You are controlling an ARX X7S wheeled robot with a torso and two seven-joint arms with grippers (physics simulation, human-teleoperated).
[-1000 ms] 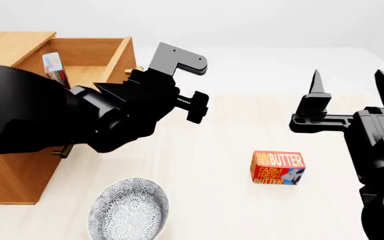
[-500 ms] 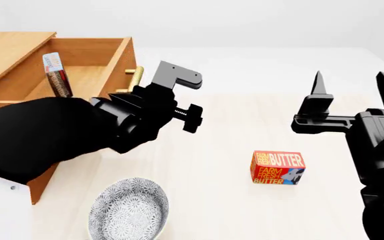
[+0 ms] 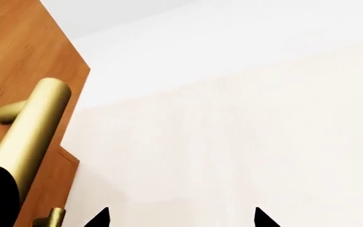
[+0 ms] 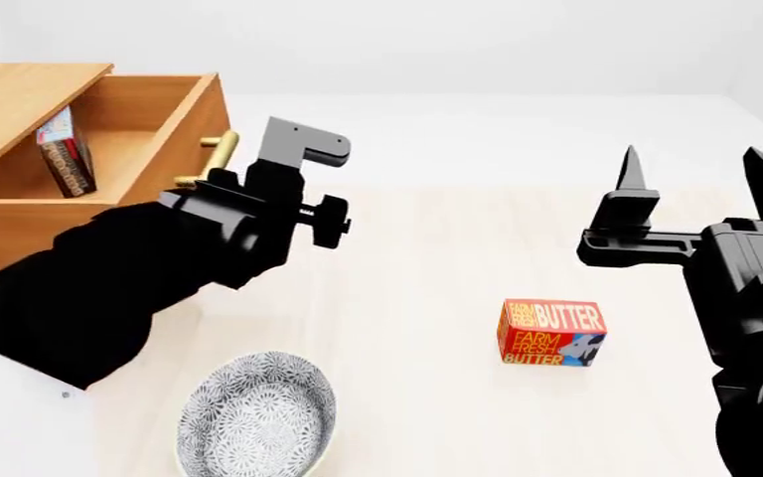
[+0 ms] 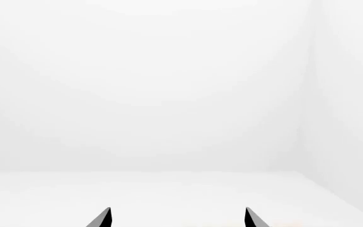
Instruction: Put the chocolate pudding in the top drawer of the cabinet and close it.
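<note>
Now the chocolate pudding [image 4: 64,151] is being carried upright inside the open top drawer [image 4: 116,199]; closing is under way, with the left claw [image 3: 180,218] spread empty beside the brass handle [image 4: 218,154], needing a push.

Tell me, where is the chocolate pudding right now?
In the head view the chocolate pudding stands on edge inside the open top drawer of the cabinet, at far left, beyond the left gripper.

We see a pale cream tabletop [image 4: 408,258] meeting plain white walls [image 5: 168,85] behind it, evenly lit.
</note>
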